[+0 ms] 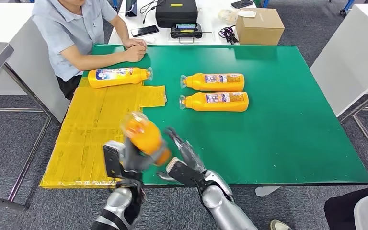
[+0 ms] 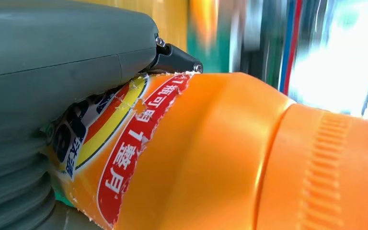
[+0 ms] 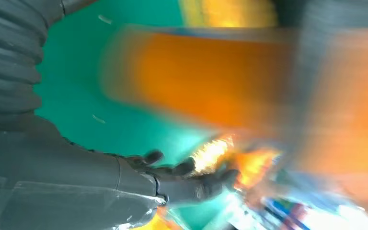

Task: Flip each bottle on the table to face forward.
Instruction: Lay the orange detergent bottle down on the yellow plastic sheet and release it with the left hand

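Orange bottle point(image 1: 145, 135) gripped by left robot hand point(image 1: 124, 158) above table point(image 1: 287, 129).

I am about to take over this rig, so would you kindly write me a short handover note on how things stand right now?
Left hand: holds an orange plastic bottle lifted above the green table, mid-move and blurred.
Right hand: open beside that bottle, holding nothing.
Two more orange bottles lie side by side mid-table; a fourth lies on the yellow mat near a seated person.
Done: cannot tell which bottles already face forward.
Left: set the held bottle down, then check the others.
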{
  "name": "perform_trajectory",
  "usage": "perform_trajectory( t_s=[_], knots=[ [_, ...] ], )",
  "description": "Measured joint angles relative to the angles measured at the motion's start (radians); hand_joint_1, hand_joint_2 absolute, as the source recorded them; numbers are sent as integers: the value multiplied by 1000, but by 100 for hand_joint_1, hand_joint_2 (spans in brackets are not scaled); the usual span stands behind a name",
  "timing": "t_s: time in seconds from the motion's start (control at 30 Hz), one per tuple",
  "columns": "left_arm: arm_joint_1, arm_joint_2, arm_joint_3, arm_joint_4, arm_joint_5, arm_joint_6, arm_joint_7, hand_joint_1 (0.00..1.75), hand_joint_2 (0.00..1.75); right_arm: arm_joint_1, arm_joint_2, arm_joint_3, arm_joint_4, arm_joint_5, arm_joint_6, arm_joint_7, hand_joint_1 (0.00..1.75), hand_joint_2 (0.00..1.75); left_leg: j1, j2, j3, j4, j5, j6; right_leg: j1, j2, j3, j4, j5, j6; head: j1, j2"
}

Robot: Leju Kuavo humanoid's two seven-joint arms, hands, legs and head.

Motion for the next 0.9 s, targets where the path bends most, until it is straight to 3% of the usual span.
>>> perform_trajectory(
  t_s=[0.07, 0.13, 0.47, 0.5, 0.6, 0.63, 0.7, 0.73, 0.77, 0.83, 0.9],
  knots=[
    [-1, 8, 14, -22, -8, 40, 12, 168, 175, 17, -24, -1, -4, -18, 12, 8, 0, 175, 0, -3, -2, 0, 1, 1, 0, -3, 0, 0, 0, 0, 1, 0],
    [2, 13, 20, -31, -21, 23, 13, 169, 175, 26, -41, -2, -8, -24, 15, 9, 0, 175, 0, -2, -3, 0, 1, 1, 0, -4, -1, 0, 0, 0, 1, 0],
    [1, 18, 28, -46, -68, 56, -16, 161, 175, 28, -74, -2, -26, -26, 30, 9, 0, 175, -1, -2, -2, 0, 1, 1, -1, -3, -1, 0, 1, 0, 1, 0],
    [1, 19, 30, -48, -74, 60, -18, 154, 175, 28, -78, -2, -28, -25, 31, 9, 0, 175, -1, -2, -2, 0, 1, 1, 0, -3, -1, 0, 1, 0, 1, 0],
    [1, 21, 36, -52, -131, 87, -24, 75, 175, 28, -85, -2, -37, -25, 33, 10, 0, 175, 0, -2, -2, 0, 1, 1, 0, -3, -1, 0, 1, 0, 1, 0],
    [1, 22, 39, -53, -197, 113, -25, 70, 175, 28, -87, -2, -39, -25, 36, 9, 0, 175, 0, -2, -2, 0, 1, 1, 0, -3, -1, 0, 1, 0, 1, 0],
    [1, 21, 60, -52, -436, 167, -22, 117, 175, 25, -89, -1, -41, -24, 46, 4, 0, 175, 0, -2, -3, 0, 1, 1, 0, -3, -1, 0, 1, 0, 1, 0],
    [0, 19, 80, -52, -611, 184, -15, 150, 175, 22, -90, -1, -41, -23, 52, 0, 0, 175, -1, -2, -3, 0, 1, 1, -1, -3, 0, 0, 1, 0, 1, 0],
    [-1, 16, 103, -51, -799, 192, -5, 164, 175, 18, -90, 0, -40, -23, 58, -5, 0, 175, -1, -2, -3, 0, 1, 1, -1, -3, 0, 0, 1, 0, 1, 0],
    [-9, 12, 157, -38, -1167, 197, 21, 172, 175, 5, -90, 3, -37, -26, 67, -12, 0, 175, -1, -2, -2, 0, 1, 1, -1, -3, 0, 0, 1, 0, 1, 0],
    [-17, 12, 200, -18, -1382, 199, 36, 175, 175, -5, -90, 5, -34, -29, 72, -17, 0, 175, -1, -1, -2, 0, 1, 1, -1, -3, -1, 0, 1, 0, 1, 0]
  ],
)
